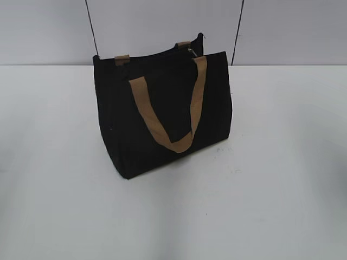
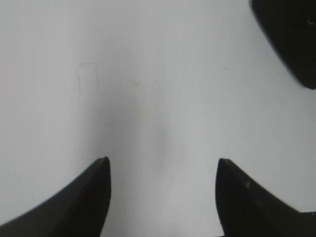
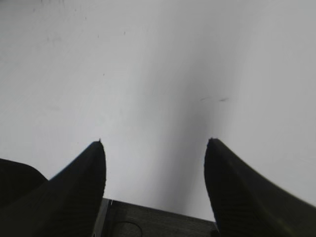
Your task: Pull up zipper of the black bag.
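Observation:
The black bag (image 1: 162,114) stands upright on the white table in the exterior view, with one tan strap hanging down its front. A small silvery zipper slider (image 1: 191,51) shows at the top edge, near the right end. Neither arm shows in the exterior view. My left gripper (image 2: 163,160) is open and empty over bare table; a dark corner of the bag (image 2: 291,34) shows at the upper right of the left wrist view. My right gripper (image 3: 154,141) is open and empty over bare table; a dark sliver of the bag shows at the upper left of its view.
The white table (image 1: 271,189) spreads around the bag. A grey back wall (image 1: 49,32) with two dark vertical seams stands behind it.

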Action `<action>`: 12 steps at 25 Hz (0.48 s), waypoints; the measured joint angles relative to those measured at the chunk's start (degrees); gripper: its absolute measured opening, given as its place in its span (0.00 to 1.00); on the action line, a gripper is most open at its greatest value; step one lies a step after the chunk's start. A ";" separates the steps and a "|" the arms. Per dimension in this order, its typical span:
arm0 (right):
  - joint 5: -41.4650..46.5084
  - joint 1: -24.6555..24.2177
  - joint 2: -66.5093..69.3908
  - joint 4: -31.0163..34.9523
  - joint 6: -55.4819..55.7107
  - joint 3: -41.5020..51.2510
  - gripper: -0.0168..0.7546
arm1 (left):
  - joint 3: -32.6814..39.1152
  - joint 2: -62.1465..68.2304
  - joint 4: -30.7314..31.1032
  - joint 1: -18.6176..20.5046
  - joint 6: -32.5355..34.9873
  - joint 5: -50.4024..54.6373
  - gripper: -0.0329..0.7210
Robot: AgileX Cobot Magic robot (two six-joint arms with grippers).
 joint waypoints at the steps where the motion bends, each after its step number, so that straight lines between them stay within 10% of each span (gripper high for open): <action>1: -0.79 0.00 -2.19 0.05 0.29 3.45 0.65 | 2.09 -2.68 -0.06 0.00 0.00 -0.34 0.70; 12: -8.39 0.00 -30.95 8.16 1.09 32.38 0.65 | 14.51 -25.52 -7.05 0.00 0.00 -2.02 0.70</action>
